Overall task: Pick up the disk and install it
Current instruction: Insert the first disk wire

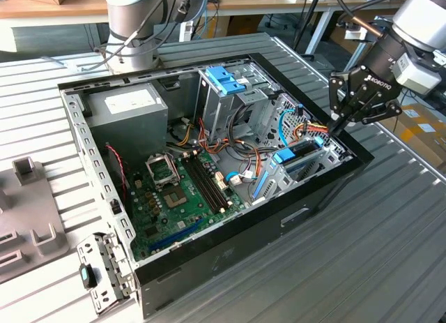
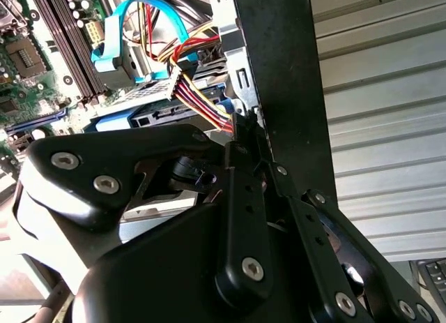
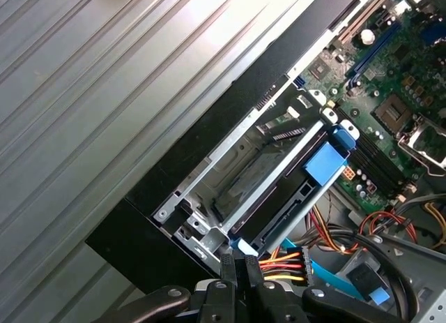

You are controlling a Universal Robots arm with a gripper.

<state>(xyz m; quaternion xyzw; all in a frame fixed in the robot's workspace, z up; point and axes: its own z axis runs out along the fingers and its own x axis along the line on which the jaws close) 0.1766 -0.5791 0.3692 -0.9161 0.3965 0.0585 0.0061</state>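
Note:
The disk [image 1: 296,158] sits on edge in the drive bay at the corner of the open computer case [image 1: 279,225] on the exterior view's right. Its blue carrier rail and blue tab show in the first wrist view [image 3: 325,162]. A connector with red, yellow and black wires [image 3: 282,259] lies at its end. My gripper [image 1: 340,126] hangs over that corner, nearly shut, with the fingertips pinching the wiring at the disk's end. In the first wrist view the fingertips [image 3: 239,266] are right at the end of the blue rail, beside the connector. Gripper links block much of the second wrist view; the disk [image 2: 125,121] shows past them.
A grey power-supply box [image 1: 129,107] and a light-blue latch on a metal cage [image 1: 226,79] stand at the back of the case. The motherboard [image 1: 181,190] covers its floor. Loose cables cross near the bay. A grey fixture [image 1: 28,211] and a metal bracket [image 1: 104,267] lie on the exterior view's left.

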